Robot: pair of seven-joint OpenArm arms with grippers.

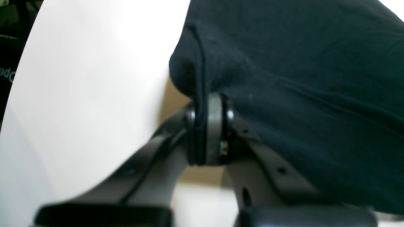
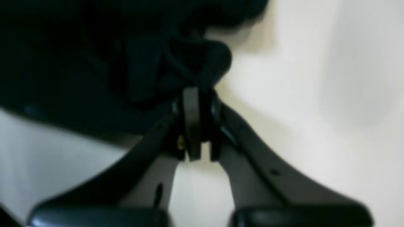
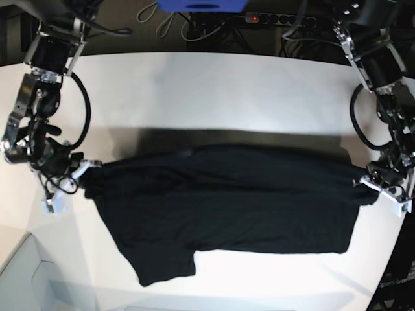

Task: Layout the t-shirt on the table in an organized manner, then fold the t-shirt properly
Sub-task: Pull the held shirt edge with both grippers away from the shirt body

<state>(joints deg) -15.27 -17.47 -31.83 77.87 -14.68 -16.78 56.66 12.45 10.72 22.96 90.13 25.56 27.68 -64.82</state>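
Note:
The black t-shirt [image 3: 220,201] is stretched wide across the white table [image 3: 214,91], its upper edge lifted off the surface and a sleeve hanging at the lower left. My left gripper [image 3: 360,184], on the base view's right, is shut on the shirt's right corner. In the left wrist view its jaws [image 1: 210,104] pinch a fold of the black t-shirt [image 1: 300,78]. My right gripper [image 3: 87,170], on the base view's left, is shut on the opposite corner. The right wrist view shows its jaws [image 2: 195,94] clamped on bunched black t-shirt [image 2: 94,47].
Cables and a power strip [image 3: 279,19] lie beyond the table's far edge. The table's curved edge [image 3: 19,240] runs at the lower left, with grey floor beside it. Bare white tabletop shows behind the shirt and along the front.

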